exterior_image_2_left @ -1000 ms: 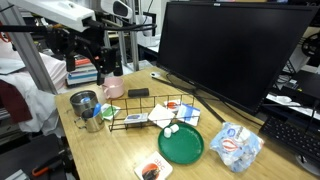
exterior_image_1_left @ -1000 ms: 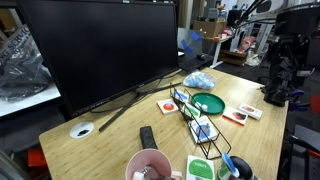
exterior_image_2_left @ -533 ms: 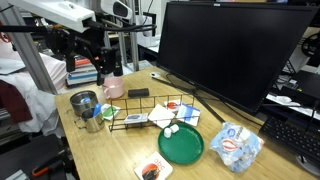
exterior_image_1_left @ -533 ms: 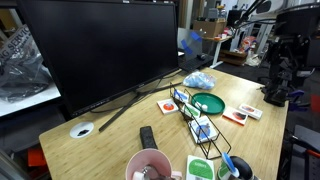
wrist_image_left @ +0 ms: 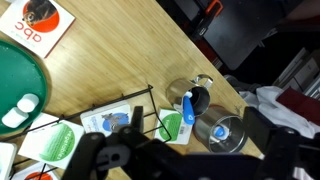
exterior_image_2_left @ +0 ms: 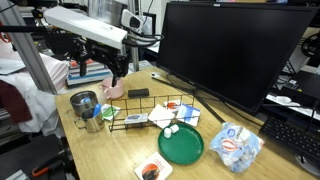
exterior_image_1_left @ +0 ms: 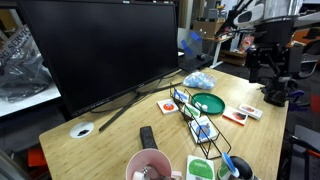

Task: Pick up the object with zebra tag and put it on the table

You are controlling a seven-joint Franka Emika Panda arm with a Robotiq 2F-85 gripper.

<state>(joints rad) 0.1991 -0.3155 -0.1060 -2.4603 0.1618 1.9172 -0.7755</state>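
Observation:
The object with zebra tag (wrist_image_left: 113,122) is a small grey-blue and white item lying in the black wire basket (wrist_image_left: 150,100). It also shows in both exterior views (exterior_image_2_left: 161,117) (exterior_image_1_left: 203,127), inside that basket (exterior_image_2_left: 150,108) on the wooden table (exterior_image_2_left: 120,150). My gripper (wrist_image_left: 175,152) comes in dark and blurred from the bottom of the wrist view. Its fingers stand wide apart with nothing between them. It hangs high above the basket's end near the metal cups (wrist_image_left: 218,130). In the exterior views the gripper (exterior_image_2_left: 118,68) (exterior_image_1_left: 264,68) is well above the table.
A green round dish (exterior_image_2_left: 180,146) with white bits lies beside the basket. Red-and-white cards (exterior_image_2_left: 152,169) (exterior_image_1_left: 241,113), a pink cup (exterior_image_2_left: 113,88), a black remote (exterior_image_2_left: 138,93), a plastic bag (exterior_image_2_left: 237,146) and a large monitor (exterior_image_2_left: 230,50) share the table.
The arm has moved only slightly, sideways and down, high over the table. The things on the table have not moved.

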